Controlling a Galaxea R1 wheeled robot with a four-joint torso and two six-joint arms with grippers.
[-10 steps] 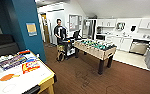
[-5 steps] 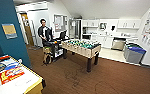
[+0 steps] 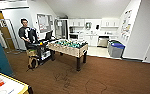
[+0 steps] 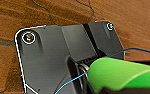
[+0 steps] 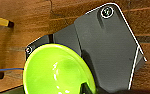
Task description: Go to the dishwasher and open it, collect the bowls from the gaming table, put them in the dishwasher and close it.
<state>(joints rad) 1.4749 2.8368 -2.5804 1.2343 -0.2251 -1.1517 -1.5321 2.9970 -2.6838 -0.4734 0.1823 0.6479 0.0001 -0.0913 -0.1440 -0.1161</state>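
The right gripper (image 5: 84, 88) carries the bright green bowl (image 5: 58, 70), one dark finger hooked over its rim, above brown carpet. The left wrist also hangs over carpet, a second green bowl's outside close beside it.

left wrist: dark grey plate (image 4: 53, 57), white-edged, rounded corners; ringed screws (image 4: 28, 38) at corners; thin blue cable (image 4: 71, 82) crossing near the centre slot | right wrist: matching plate (image 5: 108, 47); ringed screw (image 5: 106, 11); white edge line
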